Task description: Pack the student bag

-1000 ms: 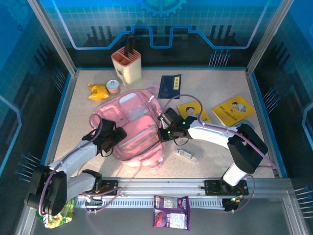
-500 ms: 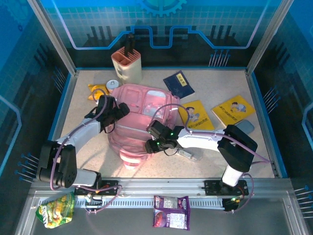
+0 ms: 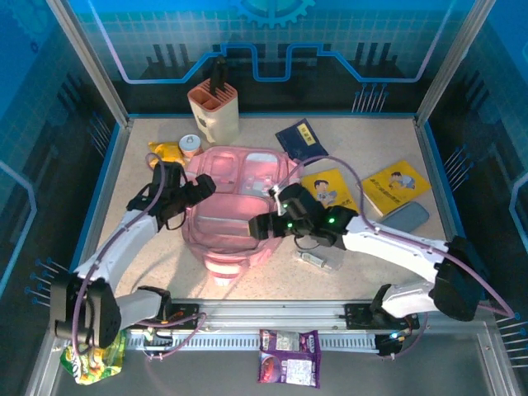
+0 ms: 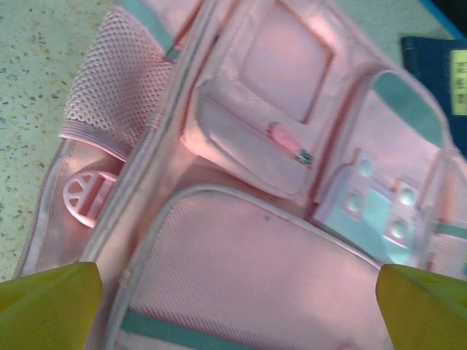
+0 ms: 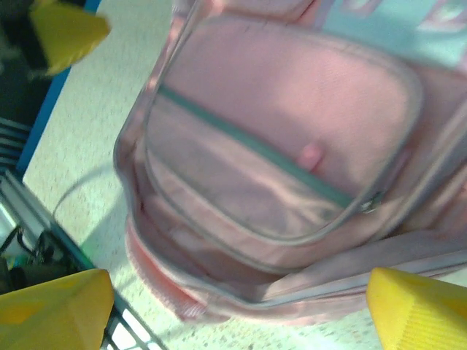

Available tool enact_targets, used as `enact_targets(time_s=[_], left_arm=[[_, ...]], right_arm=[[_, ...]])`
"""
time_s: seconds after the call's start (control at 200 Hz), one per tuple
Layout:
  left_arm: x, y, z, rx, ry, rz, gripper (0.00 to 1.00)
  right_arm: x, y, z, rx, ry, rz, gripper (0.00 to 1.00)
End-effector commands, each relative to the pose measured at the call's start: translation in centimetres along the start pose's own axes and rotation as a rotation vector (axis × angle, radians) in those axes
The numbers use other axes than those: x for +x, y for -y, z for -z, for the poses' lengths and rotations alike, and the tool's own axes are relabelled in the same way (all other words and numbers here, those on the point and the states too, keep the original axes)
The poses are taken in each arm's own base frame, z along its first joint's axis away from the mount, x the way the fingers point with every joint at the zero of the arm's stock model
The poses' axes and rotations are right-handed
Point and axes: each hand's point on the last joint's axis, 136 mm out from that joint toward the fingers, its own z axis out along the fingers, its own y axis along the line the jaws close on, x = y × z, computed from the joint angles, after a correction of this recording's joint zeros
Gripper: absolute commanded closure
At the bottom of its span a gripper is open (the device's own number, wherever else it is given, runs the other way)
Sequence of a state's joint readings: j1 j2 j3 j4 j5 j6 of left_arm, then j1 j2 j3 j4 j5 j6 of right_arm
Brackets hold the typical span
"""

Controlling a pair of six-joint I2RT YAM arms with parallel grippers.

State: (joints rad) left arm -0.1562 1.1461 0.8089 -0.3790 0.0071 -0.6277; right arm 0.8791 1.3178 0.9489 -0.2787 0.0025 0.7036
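Observation:
The student bag (image 3: 233, 213) is a pink backpack lying front-up in the middle of the table, its main compartment gaping toward the front. My left gripper (image 3: 196, 191) hovers at the bag's left back corner, open, its yellow fingertips (image 4: 51, 300) spread wide over the mesh front pocket (image 4: 248, 270) with nothing between them. My right gripper (image 3: 262, 224) is at the bag's right side, open too. Its yellow fingertips (image 5: 57, 306) straddle the bag's lower edge (image 5: 241, 292) without gripping it. The bag (image 5: 284, 146) lies under both wrist cameras.
A dark blue book (image 3: 301, 139) and two yellow books (image 3: 328, 188) (image 3: 394, 183) lie right of the bag, with a grey pouch (image 3: 404, 216) and a clear packet (image 3: 318, 261). A beige holder (image 3: 214, 111), small jar (image 3: 190, 146) and yellow item (image 3: 165, 153) stand back left. Snack packs (image 3: 289, 356) lie past the front rail.
The bag turned and slid toward the right. My right gripper went from shut to open, letting the bag go. My left arm swung from the bag's near-left side to its back-left corner.

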Motion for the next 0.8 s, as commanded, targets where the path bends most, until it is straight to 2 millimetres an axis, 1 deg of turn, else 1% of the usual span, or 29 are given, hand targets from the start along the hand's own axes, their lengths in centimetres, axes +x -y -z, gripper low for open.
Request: enact_targets(time_s=[0.0,0.06,0.12,0.17,0.265,0.315,0.395,0.425,0.435,0.455,0.52,0.575,0.61,0.675,0.745,0.795], left_arm=[[3.2,0.9,1.8,0.042,-0.102,-0.006,0.05],[4.6,1.9,2.8,0.049,-0.111,-0.032,0.05],[6.2,3.3,3.6,0.077,-0.125,-0.058,0.05],[7.9,4.3,4.0,0.104,-0.151,-0.066,0.06],[11.4,6.2,4.4,0.157,-0.191,-0.077,0.09],[13.3,7.0,4.4,0.172,-0.211,-0.083,0.1],[16.9,9.2,5.0,0.231,-0.248,-0.132,0.1],[17.9,9.9,5.1,0.244,-0.252,-0.145,0.1],[18.4,10.1,5.2,0.249,-0.255,-0.153,0.1],[19.1,10.4,5.3,0.253,-0.255,-0.159,0.1],[21.1,11.6,5.0,0.28,-0.273,-0.175,0.1],[22.4,11.9,4.4,0.272,-0.294,-0.173,0.1],[23.1,12.2,4.0,0.276,-0.301,-0.171,0.12],[24.7,13.6,3.5,0.33,-0.322,-0.162,0.15],[26.1,14.6,2.8,0.361,-0.344,-0.154,0.15],[26.8,14.8,2.1,0.349,-0.361,-0.154,0.15]], right_arm=[[0.9,3.0,0.1,0.044,-0.059,-0.021,0.08],[-0.1,5.3,0.5,0.083,-0.058,-0.075,0.07],[-1.1,7.0,0.6,0.072,-0.042,-0.136,0.08],[-1.7,8.0,0.5,0.062,-0.031,-0.172,0.09],[-2.0,9.9,-0.1,0.09,-0.043,-0.199,0.11],[-2.2,10.5,-0.3,0.081,-0.045,-0.213,0.12],[-2.3,12.2,-0.3,0.115,-0.023,-0.258,0.15],[-3.0,12.3,-0.1,0.117,0.006,-0.256,0.16],[-2.3,12.7,-0.2,0.127,-0.001,-0.262,0.16],[-2.1,13.0,-0.3,0.133,0.004,-0.263,0.16],[-2.3,13.3,-0.1,0.137,0.034,-0.255,0.16],[-2.5,13.4,0.0,0.125,0.058,-0.254,0.15],[-2.7,13.2,0.1,0.1,0.073,-0.253,0.14],[-2.9,13.0,0.0,0.079,0.089,-0.255,0.14],[-2.9,13.4,0.0,0.098,0.078,-0.255,0.14],[-2.8,13.7,-0.1,0.114,0.067,-0.262,0.13]])
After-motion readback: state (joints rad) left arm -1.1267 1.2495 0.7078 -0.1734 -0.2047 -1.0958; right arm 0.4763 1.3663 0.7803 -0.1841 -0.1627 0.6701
